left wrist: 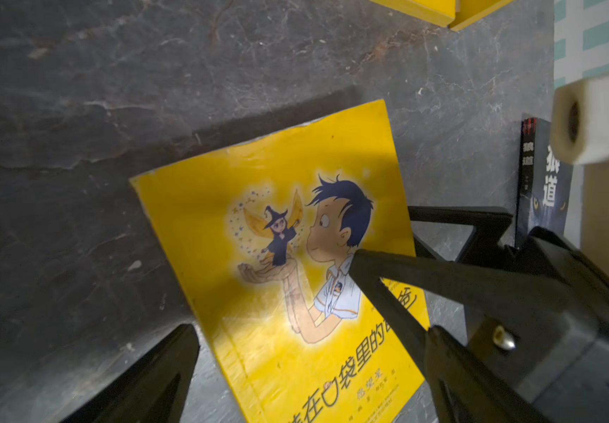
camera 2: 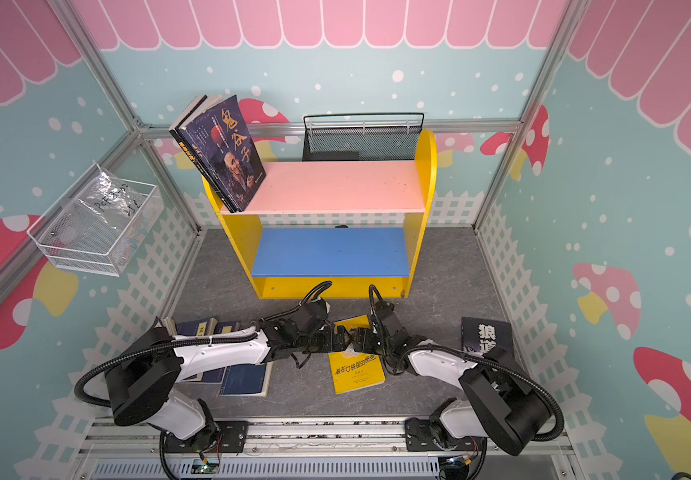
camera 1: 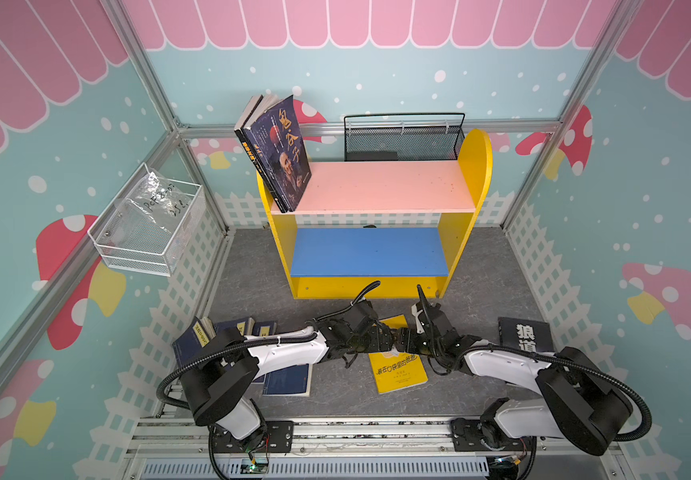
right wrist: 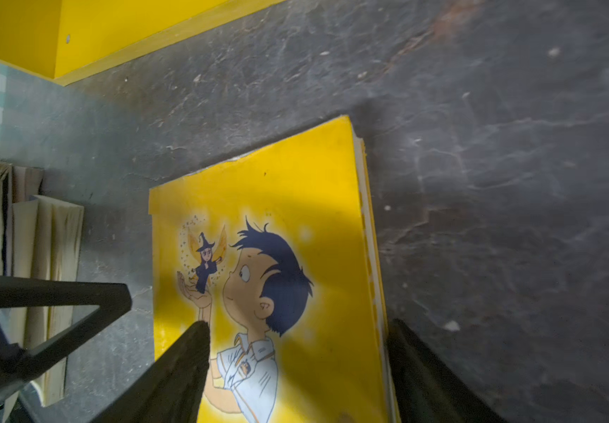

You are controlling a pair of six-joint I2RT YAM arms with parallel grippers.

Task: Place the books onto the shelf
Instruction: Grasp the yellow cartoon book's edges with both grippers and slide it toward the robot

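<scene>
Yellow cartoon book flat on grey surface before the shelf; left hand and right hand meet over it. Left wrist: left hand spread wide, released. Right wrist: right hand straddles page edge; open, not gripping it.

We're in a robot lab booth dressed like a playroom: aluminium frame posts upper left, mushroom wall panels at right, robot arms bolted to a metal rail along the bottom.
</scene>
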